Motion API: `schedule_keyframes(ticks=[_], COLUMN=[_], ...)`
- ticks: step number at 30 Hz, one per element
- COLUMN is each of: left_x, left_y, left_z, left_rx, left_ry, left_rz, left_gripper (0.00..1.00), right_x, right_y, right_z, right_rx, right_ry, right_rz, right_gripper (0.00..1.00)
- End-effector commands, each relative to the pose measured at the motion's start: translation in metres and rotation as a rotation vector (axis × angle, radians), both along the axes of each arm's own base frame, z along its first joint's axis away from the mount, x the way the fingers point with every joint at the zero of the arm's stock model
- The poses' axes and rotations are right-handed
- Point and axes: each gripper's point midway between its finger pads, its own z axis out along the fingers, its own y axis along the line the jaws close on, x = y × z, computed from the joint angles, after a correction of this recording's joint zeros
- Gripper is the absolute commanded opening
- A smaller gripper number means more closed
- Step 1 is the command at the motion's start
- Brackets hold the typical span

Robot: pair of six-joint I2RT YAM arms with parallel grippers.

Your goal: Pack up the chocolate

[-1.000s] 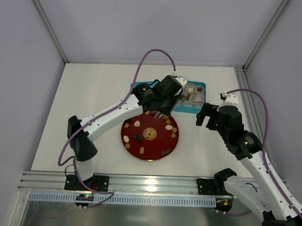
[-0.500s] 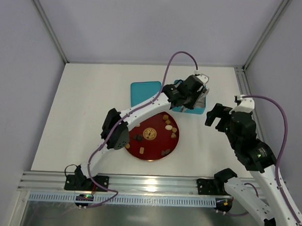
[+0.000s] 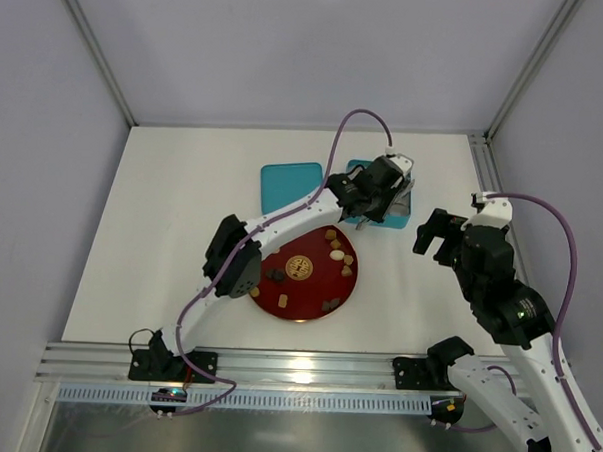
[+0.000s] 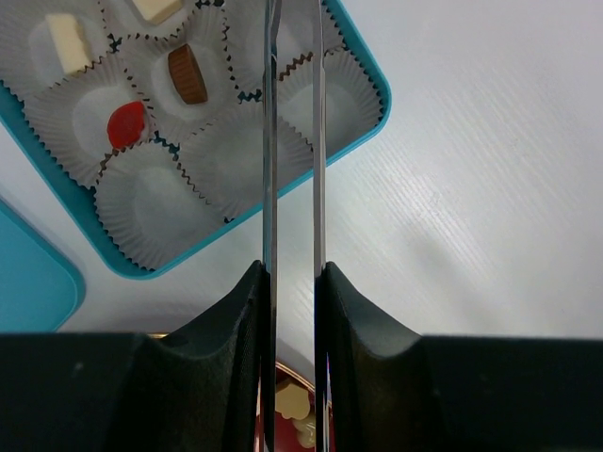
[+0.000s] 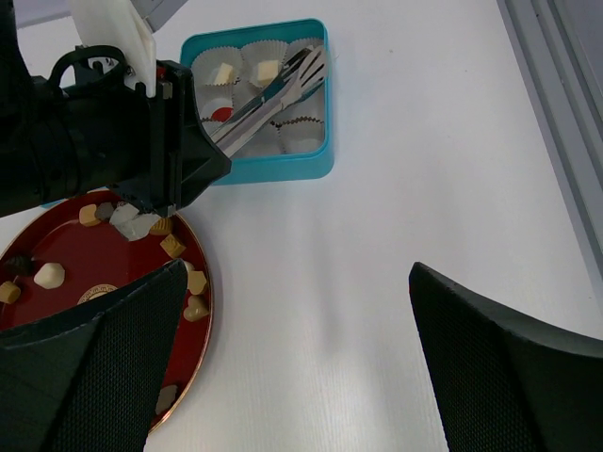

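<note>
While its fingers press together on a pair of metal tongs [image 4: 269,141], the left end effector [image 4: 292,287] hovers over the teal box [image 5: 273,168] by the far edge of the bench [image 3: 181,231], with the blades running lengthwise toward the far right corner. Whether the tips carry anything I cannot tell. Four pieces of chocolate [image 4: 187,73] sit in paper cups [image 4: 151,202] there: two cream, one brown, one red. More chocolate, roughly ten pieces but too small to count surely, lies on the one red plate [image 3: 309,286], toward the near edge from those tips; the left arm looks nearer. The right end effector [image 3: 433,235], spread and empty, hovers right of the box.
</note>
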Motion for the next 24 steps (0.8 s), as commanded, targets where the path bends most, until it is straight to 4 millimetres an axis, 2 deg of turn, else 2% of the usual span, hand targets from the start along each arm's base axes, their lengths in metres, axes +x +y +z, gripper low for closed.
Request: schedule_keyframes(ticks=[1,8,10,16,24], left_x=[0.011,0.013,0.012,0.012,0.014], left_y=[0.003,0.009,0.008,0.006,0.003], left_z=[0.040,0.038,0.032,0.030,0.033], left_rx=[-0.085,-0.095,-0.090,-0.095,-0.101], left_ry=[-0.069,-0.062,-0.052,-0.045,-0.051], left_rz=[0.030,0.039,0.035,0.028,0.025], left_gripper=[0.00,0.00,0.00,0.01,0.11], right_x=[0.003,0.004,0.004,0.004,0.004], right_y=[-0.002,0.000,0.000,-0.001,0.000], right_z=[0.009,0.004,0.005,0.004,0.004], right_rx=[-0.005,-0.008,-0.007,-0.010,-0.009], right_ry=[-0.029,-0.015,-0.018,-0.015,-0.016], right_rz=[-0.008,-0.002,-0.002,-0.003,-0.002], right_gripper=[1.00,1.00,1.00,1.00,1.00])
